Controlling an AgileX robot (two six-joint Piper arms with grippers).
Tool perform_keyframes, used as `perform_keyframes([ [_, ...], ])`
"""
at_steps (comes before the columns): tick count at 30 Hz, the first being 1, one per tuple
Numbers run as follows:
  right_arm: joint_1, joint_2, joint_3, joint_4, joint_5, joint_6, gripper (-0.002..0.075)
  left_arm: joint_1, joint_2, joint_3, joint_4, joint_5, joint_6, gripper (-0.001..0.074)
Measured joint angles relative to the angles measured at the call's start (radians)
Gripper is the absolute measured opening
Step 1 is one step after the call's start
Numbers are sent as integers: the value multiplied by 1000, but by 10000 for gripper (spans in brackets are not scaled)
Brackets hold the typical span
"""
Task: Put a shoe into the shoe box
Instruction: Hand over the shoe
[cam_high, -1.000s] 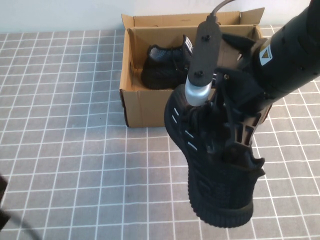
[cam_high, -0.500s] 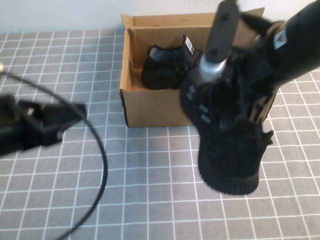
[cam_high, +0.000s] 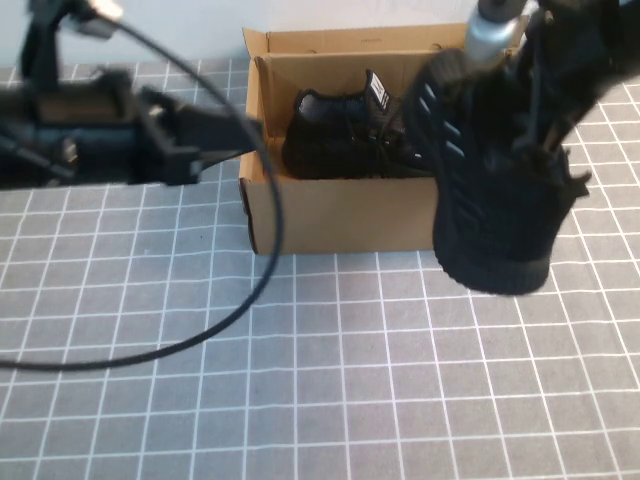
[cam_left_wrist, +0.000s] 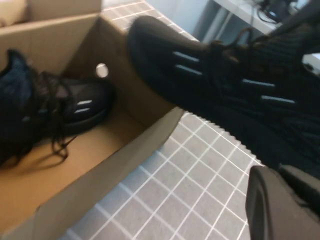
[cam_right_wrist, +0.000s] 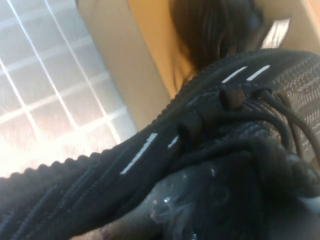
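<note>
Black shoe (cam_high: 490, 190) clamped in our right gripper (cam_high: 535, 95), hanging over the shoe box (cam_high: 330, 215) front wall, not dropped in yet; left gripper (cam_high: 215, 130) hovers beside, shut and empty.

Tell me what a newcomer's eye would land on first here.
First, the big black shoe hanging in the air over the box's right front corner, held by the right claw near the high view's top right. Next, a second shoe already lying inside the box. The left arm stretches in from the left with its claw near the box's left wall.
</note>
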Motion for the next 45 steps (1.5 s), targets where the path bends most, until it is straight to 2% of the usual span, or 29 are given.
perform_keyframes([
  [4,-4,32,-81,84,45,-111,13,-55,61,-116,31,56,0,0],
  [10,-4,49,-139,188,147,-309,13,-61,172,-304,103,234,0,30],
  [13,-4,49,-140,235,210,-448,13,-63,220,-397,141,266,0,129],
  [18,-4,49,-140,287,282,-596,12,-64,276,-485,177,275,5,391],
  [21,-4,49,-140,299,291,-647,13,-68,301,-503,191,278,41,464],
  [33,-4,49,-140,316,292,-695,12,-167,400,-505,217,279,225,494],
  [45,-4,49,-140,327,292,-705,12,-219,431,-531,209,253,367,495],
])
